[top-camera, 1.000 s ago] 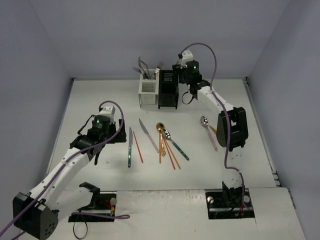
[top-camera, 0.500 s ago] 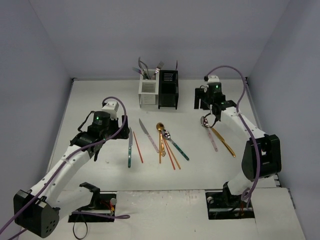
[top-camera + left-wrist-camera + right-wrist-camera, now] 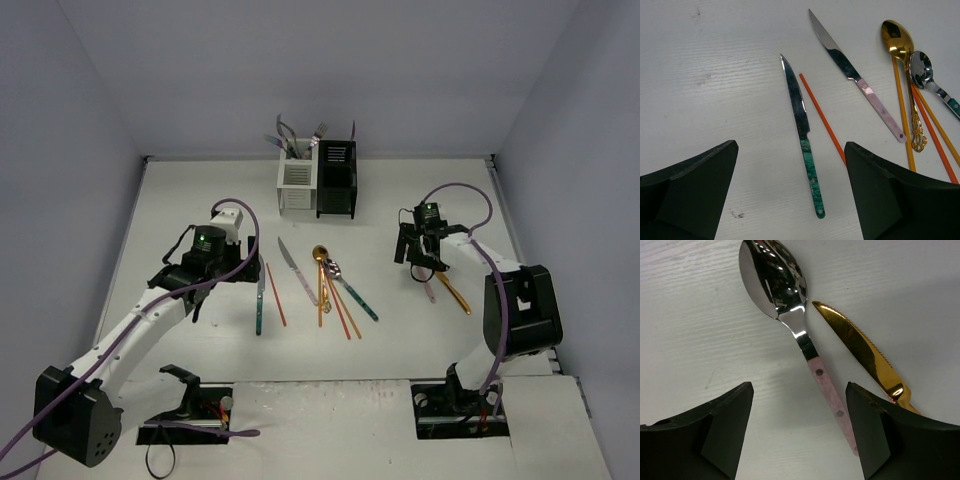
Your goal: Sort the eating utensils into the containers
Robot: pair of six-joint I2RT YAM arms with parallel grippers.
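The left gripper (image 3: 791, 146) hangs with its jaws spread wide and empty over the teal-handled knife (image 3: 805, 135), which lies well in front of the white caddy (image 3: 297, 185), slightly to its left. An orange chopstick (image 3: 822, 117) lies just beside the knife. The right gripper (image 3: 799, 386), also spread and empty, hovers over the pink-handled spoon (image 3: 790, 305), in front and well right of the white caddy, with a gold knife (image 3: 860, 345) just beside it. A pink-handled knife (image 3: 860, 82) and a gold spoon (image 3: 896, 37) lie in front of the white caddy. That caddy holds upright utensils (image 3: 290, 140), and the black caddy (image 3: 336, 180) touches its right side.

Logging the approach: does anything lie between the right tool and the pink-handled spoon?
Nothing visible does. The right tool hangs open over the pink-handled spoon. The gold knife lies close beside it, tip near the spoon's neck, not across it.
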